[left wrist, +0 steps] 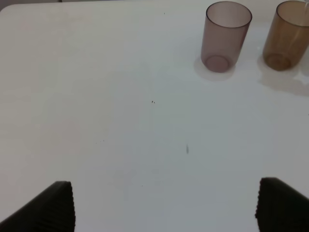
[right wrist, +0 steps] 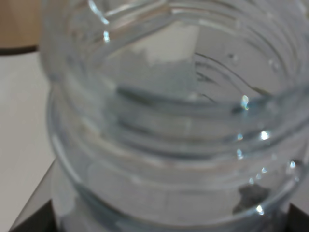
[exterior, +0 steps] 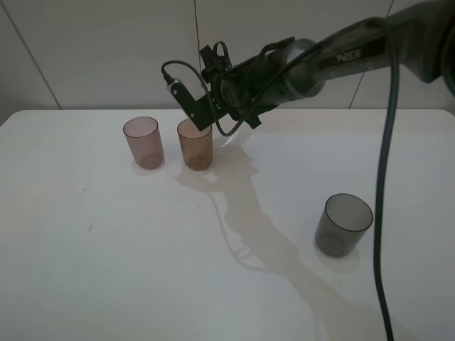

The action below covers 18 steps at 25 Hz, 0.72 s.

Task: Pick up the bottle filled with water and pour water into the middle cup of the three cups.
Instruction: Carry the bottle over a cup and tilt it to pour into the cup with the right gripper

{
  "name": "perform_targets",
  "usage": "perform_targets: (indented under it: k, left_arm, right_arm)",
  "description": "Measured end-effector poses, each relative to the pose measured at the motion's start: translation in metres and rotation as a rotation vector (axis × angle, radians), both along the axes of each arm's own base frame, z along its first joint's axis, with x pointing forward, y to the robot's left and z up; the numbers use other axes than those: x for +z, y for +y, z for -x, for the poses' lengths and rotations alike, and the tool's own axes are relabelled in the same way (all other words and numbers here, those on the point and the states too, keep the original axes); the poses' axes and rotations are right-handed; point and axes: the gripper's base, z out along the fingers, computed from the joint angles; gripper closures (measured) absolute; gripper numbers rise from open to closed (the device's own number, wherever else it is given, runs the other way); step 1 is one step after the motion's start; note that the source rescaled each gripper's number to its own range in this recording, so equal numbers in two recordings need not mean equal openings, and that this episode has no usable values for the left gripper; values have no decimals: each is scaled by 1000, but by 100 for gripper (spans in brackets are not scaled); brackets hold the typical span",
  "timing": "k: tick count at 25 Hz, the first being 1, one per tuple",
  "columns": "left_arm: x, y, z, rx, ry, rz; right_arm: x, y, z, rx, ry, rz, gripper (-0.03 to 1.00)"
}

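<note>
pouring turns on one gap: your right end effector (exterior: 210, 110), clamped on the small clear plastic bottle (right wrist: 169, 121), hangs just above the translucent amber-brown tumbler (exterior: 195, 144), which sits at its 7 o'clock. the bottle's neck looks tipped, with water inside. your left end effector (left wrist: 166, 212) idles, fingers apart, over the white bench (left wrist: 96, 96).

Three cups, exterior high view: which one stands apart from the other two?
The dark smoky-grey tumbler, alone nearer the camera on the right. The pinkish-mauve tumbler and amber-brown tumbler stand side by side farther back on the left.
</note>
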Motion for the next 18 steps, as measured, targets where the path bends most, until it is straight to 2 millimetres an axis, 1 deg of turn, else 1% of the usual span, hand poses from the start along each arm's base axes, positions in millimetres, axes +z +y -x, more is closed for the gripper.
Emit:
perform_targets:
  k: [18]
  left_arm:
    - [0,0,0,0,0,0]
  right_arm:
    - [2,0,-2,33,-23,75,97]
